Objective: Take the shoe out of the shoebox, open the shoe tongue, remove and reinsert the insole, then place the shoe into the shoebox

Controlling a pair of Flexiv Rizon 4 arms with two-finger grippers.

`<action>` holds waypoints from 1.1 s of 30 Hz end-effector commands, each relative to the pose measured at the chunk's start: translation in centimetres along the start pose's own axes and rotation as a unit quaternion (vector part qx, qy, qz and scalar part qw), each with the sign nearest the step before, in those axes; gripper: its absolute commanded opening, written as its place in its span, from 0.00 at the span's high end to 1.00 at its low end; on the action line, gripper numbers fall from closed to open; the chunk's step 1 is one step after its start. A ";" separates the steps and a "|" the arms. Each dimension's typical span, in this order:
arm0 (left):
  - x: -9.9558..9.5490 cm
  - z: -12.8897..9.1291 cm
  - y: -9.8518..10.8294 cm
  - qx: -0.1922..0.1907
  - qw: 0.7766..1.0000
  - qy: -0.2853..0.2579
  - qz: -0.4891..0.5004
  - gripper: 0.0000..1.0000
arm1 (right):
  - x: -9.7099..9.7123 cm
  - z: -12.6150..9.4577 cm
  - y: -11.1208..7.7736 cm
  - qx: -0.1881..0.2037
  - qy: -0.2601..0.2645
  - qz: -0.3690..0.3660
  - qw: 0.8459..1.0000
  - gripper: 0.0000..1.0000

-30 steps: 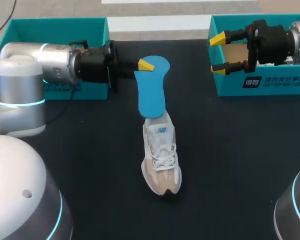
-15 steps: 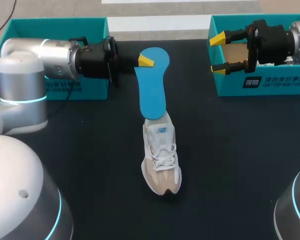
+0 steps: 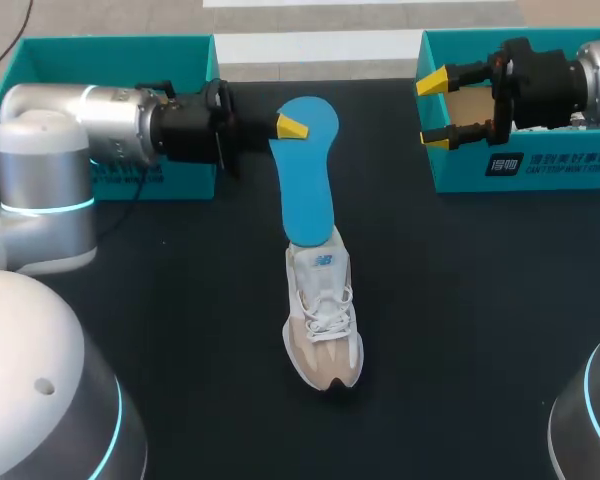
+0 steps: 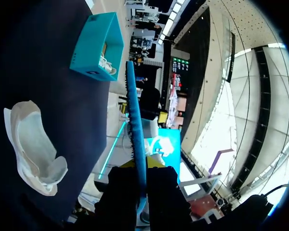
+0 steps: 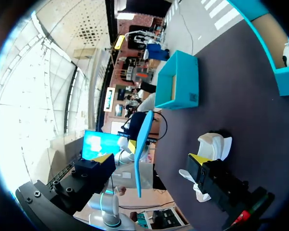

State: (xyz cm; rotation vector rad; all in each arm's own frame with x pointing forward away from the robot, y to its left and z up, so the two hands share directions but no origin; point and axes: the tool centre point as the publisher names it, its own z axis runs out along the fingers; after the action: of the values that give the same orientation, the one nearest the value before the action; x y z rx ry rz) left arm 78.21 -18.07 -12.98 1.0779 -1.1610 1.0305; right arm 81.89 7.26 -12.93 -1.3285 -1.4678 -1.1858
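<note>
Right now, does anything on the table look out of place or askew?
Only the blue insole: it is out of the shoe, held aloft by the left gripper, its free end near the shoe's heel. That fits the removal step. The shoe stands upright on the table; nothing looks spilled or damaged.

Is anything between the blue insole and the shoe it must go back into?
Nothing visible does. The left gripper holds the insole by its far end, and its near end meets the shoe at the heel opening.
</note>
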 end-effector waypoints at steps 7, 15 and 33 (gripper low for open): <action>-1.5 0.3 -1.8 -0.012 0.999 -0.010 0.042 1.00 | 2.9 1.7 -1.1 -0.004 -0.103 0.009 0.995 0.00; -2.1 0.2 -2.2 -0.006 0.999 -0.018 0.040 1.00 | 5.4 4.1 -1.3 -0.023 -0.294 0.010 0.956 0.00; -2.1 0.2 -2.2 -0.006 0.999 -0.018 0.040 1.00 | 7.2 6.4 -1.8 -0.018 -0.504 0.051 0.862 0.00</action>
State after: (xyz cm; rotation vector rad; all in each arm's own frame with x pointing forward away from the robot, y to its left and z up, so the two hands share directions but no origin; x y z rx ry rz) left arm 80.06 -18.81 -15.12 1.0530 -1.2470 1.0685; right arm 79.05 14.77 -8.04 -1.9528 -1.8366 -0.7155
